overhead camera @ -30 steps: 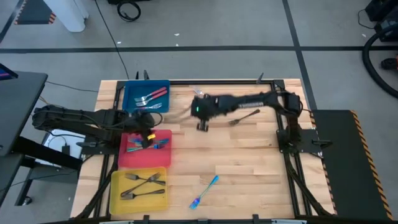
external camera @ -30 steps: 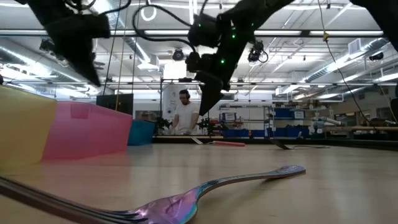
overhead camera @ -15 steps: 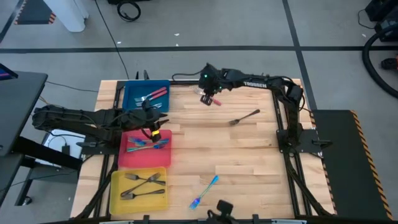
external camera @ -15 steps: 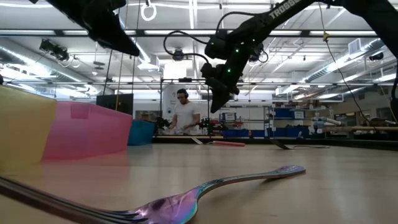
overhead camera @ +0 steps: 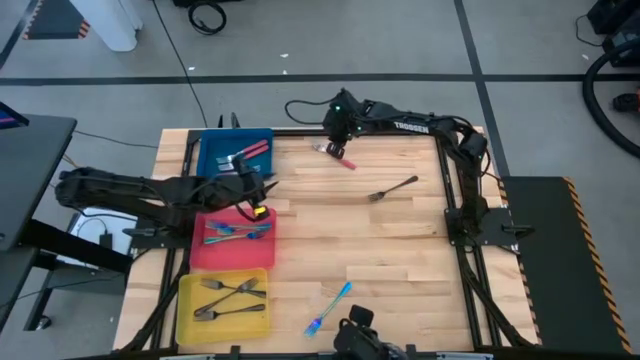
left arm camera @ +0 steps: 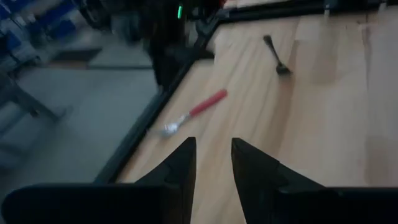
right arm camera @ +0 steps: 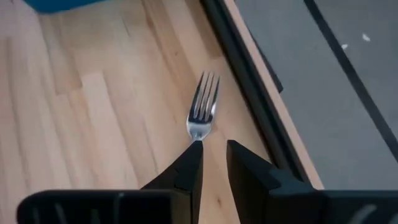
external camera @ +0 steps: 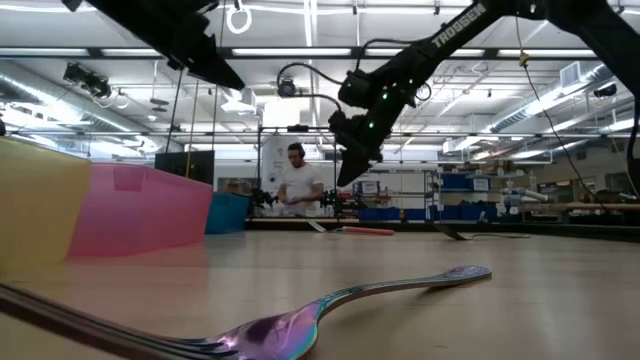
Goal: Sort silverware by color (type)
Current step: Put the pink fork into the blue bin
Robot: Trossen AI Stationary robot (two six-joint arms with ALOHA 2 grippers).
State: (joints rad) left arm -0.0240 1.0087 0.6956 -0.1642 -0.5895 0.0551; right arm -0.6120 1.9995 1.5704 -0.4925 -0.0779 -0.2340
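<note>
At the table's near edge lies a blue-handled fork (overhead camera: 330, 308), untouched, and a grey fork (overhead camera: 395, 188) rests farther in on the bare boards. The left hand (overhead camera: 250, 195) hovers at the far end of the red tray (overhead camera: 262, 255), its 2 fingers spread and empty.

The work is at the far edge. There the right hand (overhead camera: 338, 135) hangs just above the red-handled fork (overhead camera: 338, 156), which lies flat on the table (overhead camera: 400, 250) close beside the black frame rail. In the right wrist view its fingers (right arm camera: 186, 168) stand slightly apart, gripping nothing, with the fork's neck at their tips.

The fork's long axis runs on a slant to the rail: tines toward the blue tray (overhead camera: 210, 165), red handle back toward the table's middle.

The step looks like a pick-up. To do it well, the fingers should straddle the handle across its width, near the neck, and drop straight down. Keep clear of the rail, or 1 finger may catch it.
</note>
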